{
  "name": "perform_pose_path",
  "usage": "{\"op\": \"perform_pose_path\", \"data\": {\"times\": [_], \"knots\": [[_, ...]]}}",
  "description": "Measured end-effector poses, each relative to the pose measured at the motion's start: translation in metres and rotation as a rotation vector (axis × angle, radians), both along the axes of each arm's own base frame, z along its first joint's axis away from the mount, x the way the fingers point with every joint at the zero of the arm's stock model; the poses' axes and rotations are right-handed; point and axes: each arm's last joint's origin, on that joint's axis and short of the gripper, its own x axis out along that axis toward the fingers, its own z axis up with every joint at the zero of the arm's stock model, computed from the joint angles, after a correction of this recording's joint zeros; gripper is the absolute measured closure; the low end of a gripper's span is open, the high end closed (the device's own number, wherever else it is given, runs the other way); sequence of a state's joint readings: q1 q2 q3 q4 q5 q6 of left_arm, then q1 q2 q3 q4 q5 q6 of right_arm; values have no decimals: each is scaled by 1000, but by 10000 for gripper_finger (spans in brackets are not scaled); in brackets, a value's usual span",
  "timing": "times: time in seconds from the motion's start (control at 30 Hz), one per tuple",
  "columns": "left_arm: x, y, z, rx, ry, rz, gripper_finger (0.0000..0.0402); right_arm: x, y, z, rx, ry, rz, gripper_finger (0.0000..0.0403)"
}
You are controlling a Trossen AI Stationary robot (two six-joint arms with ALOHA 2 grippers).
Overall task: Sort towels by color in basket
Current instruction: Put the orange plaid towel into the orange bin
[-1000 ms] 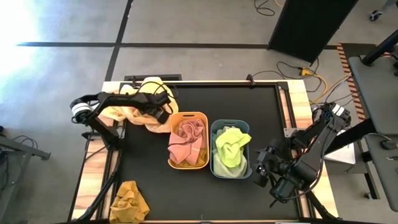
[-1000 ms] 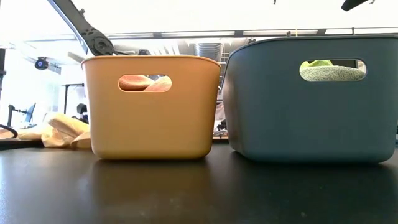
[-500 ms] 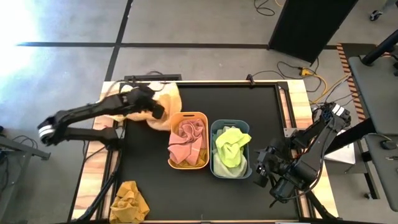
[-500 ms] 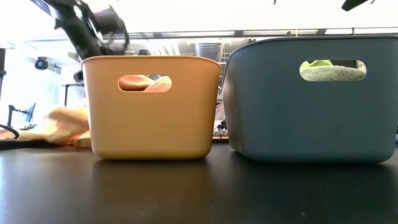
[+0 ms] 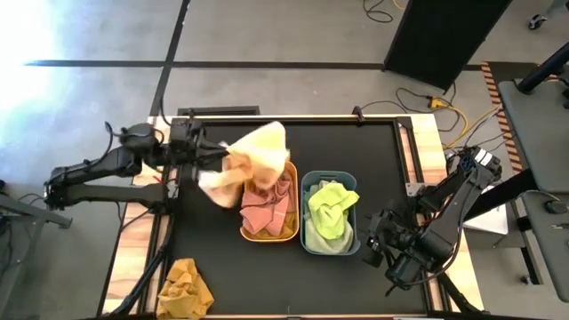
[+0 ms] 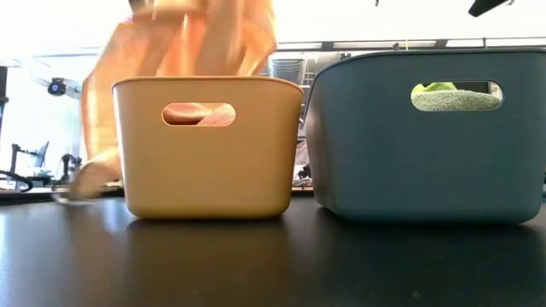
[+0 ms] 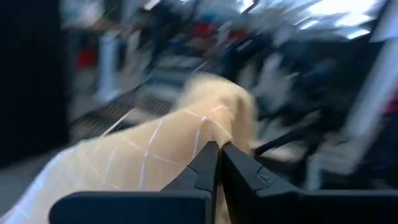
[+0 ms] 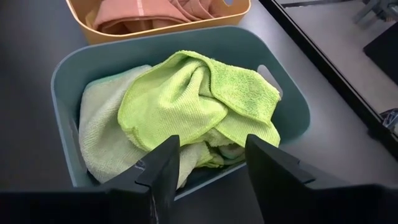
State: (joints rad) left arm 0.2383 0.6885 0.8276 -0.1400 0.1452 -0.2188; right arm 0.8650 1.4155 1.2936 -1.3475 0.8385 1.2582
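My left gripper (image 5: 219,161) is shut on a pale yellow towel (image 5: 256,155), raised beside the far left corner of the orange basket (image 5: 286,169). Salmon pink towels (image 5: 267,203) lie in that basket. Beside it on the right, the blue-grey basket (image 5: 305,233) holds a lime green towel (image 8: 199,99) lying on a pale green one (image 8: 102,140). A mustard-orange towel (image 5: 185,288) lies crumpled at the near left corner of the table. My right gripper (image 8: 208,168) hovers open just right of the blue-grey basket, tipped down toward it. My left gripper pinches a bunched fold of the pale yellow towel (image 7: 208,134) between its two shut fingers (image 7: 205,163). The fingers lie about level and come from the table's left. The towel is raised above the orange basket's rim, and its loose end (image 6: 90,175) trails down left of the basket.
The black table top (image 5: 222,267) has free room in front of both baskets and along the far edge. Wooden side strips (image 5: 427,151) and cables border the table. In the low view both baskets (image 6: 209,145) (image 6: 426,136) stand side by side.
My left gripper has shut on the pale yellow towel at the table's far left. It has risen, tipped from pointing down to level, and drawn back a little to the left. The towel has been pulled up off the table, its lower end trailing.
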Motion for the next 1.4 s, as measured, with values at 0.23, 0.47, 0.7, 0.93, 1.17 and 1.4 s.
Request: {"op": "perform_pose_path", "data": {"times": [0.23,0.47,0.7,0.93,1.17,1.4], "knots": [[9,-19,32,58,-309,-156,401,0,0,-2,-5,4,1,228],[20,-23,84,100,-506,-207,401,0,0,-2,-4,3,1,218],[58,-31,122,104,-529,-307,402,0,0,-2,-2,1,1,227],[85,-66,134,283,-478,-458,402,0,2,-2,21,-3,1,239],[69,-103,134,445,-439,-274,401,-1,2,-11,49,27,-10,249],[71,-102,143,475,-501,107,401,-3,-1,-23,21,51,-14,259]]}}
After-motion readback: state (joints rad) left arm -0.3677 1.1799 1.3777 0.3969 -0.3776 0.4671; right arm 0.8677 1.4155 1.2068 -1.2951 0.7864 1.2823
